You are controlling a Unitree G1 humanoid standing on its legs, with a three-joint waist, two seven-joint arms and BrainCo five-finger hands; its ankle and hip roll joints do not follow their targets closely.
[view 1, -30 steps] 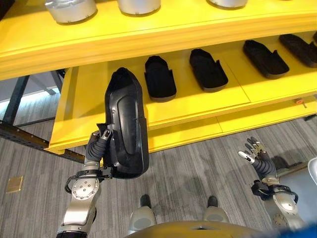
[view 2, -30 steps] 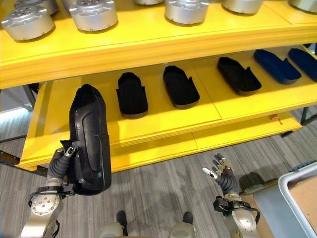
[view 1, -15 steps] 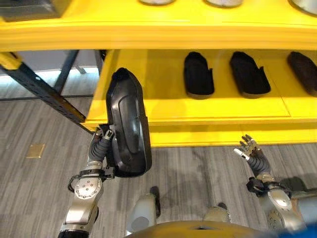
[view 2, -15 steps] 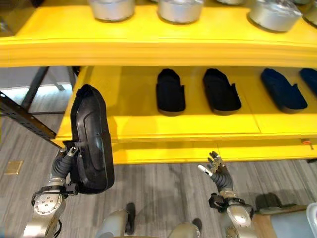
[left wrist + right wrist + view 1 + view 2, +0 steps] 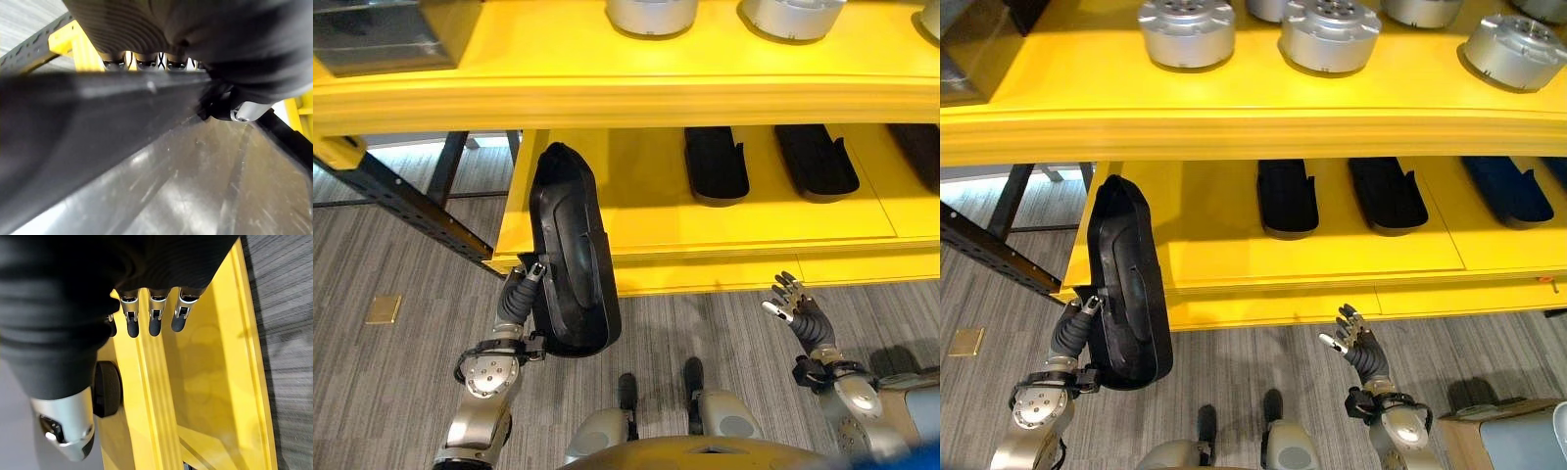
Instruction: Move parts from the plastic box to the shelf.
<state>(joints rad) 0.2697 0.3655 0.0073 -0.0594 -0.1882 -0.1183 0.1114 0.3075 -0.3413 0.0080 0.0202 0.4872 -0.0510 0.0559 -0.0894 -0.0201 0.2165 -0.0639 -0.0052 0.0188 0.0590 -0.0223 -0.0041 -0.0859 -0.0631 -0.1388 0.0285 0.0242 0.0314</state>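
Left hand (image 5: 524, 294) gripping long black part (image 5: 570, 255) upright before yellow shelf (image 5: 705, 215); right hand (image 5: 1356, 348) hanging spread, holding nothing; no legible writing.

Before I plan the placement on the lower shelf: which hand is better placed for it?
The left hand. It already grips the long black part, held upright just in front of the lower shelf at its bare left end. The right hand is open, holds nothing, and hangs lower over the floor.
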